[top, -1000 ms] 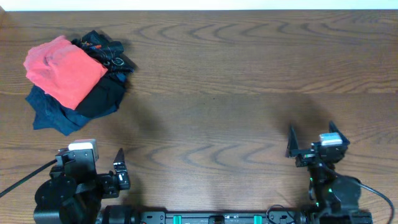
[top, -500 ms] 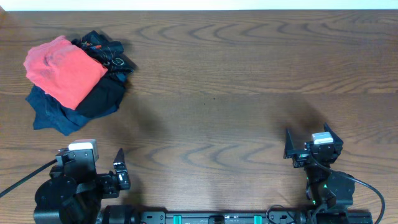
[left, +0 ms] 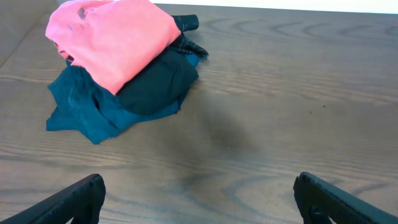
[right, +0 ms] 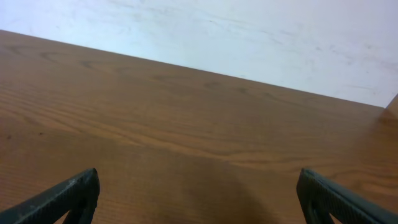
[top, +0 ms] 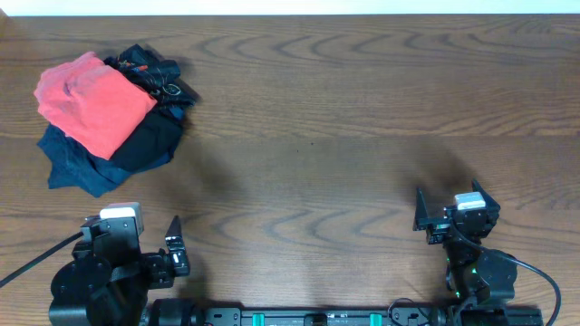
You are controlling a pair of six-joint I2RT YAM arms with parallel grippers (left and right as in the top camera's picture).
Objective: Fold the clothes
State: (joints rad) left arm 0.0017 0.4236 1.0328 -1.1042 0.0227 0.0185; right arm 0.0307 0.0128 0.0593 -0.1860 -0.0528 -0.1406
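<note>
Coral T-shirt (left: 118, 40) well beyond left tool (left: 199, 193)

Both my arms sit folded low, close to my base. My left gripper (left: 199, 198) and right gripper (right: 198, 196) each have fingers spread wide, gripping nothing.

**Red shirt bunched on a dark heap**

The shirt (top: 91, 101) is coral-red, and only plain fabric shows on top. It lies crumpled and unfolded at the table's (top: 362, 136) far left corner, draped over dark clothes (top: 145, 149) whose edges stick out beneath it. My left wrist camera sees it ahead and to the left.
</note>
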